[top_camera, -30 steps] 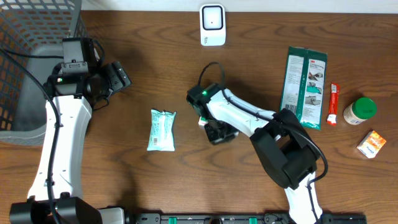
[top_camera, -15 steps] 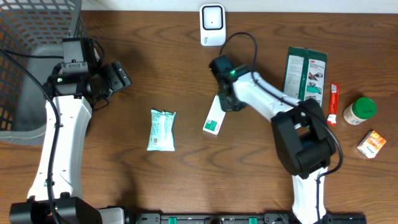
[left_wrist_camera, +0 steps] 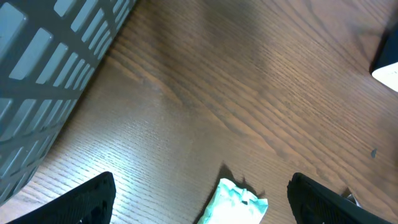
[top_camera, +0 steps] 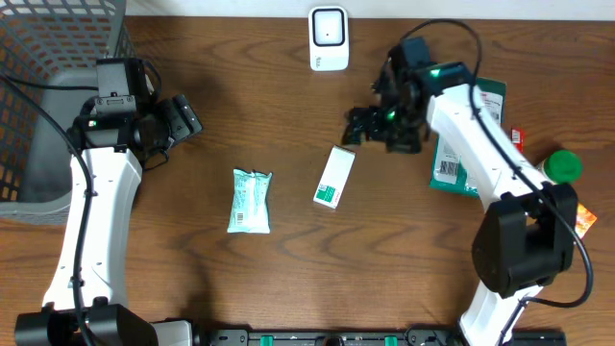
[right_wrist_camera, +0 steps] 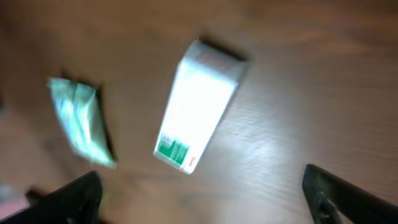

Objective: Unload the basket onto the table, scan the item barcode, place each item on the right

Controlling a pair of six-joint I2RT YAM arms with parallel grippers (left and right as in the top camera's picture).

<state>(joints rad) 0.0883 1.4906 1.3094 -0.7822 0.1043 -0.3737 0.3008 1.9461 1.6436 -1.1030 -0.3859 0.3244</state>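
My right gripper has its jaws spread wide, one fingertip in each lower corner of the wrist view, with nothing between them. It hangs above the table, touching nothing that I can see. Below it, in a blurred wrist view, the box lies flat on the wood, white with a green print at one end. From overhead I see the box lying a little slantwise near the middle of the table, to the left of the gripper and nearer to me, clear of the fingers. The scanner stands at the far edge, well apart from the box.

Left of the box, near it but not touching, a teal packet lies flat. On the right, the arm crosses over a green pouch. Beyond the pouch I make out a red tube, a green-lidded jar and an orange carton partly hidden behind the arm.

My left gripper is wide as well, its tips far apart at the bottom of its wrist view, holding nothing. The top edge of the packet shows on the table beneath, between the tips. This gripper hovers at the left side, just beside the grey basket.
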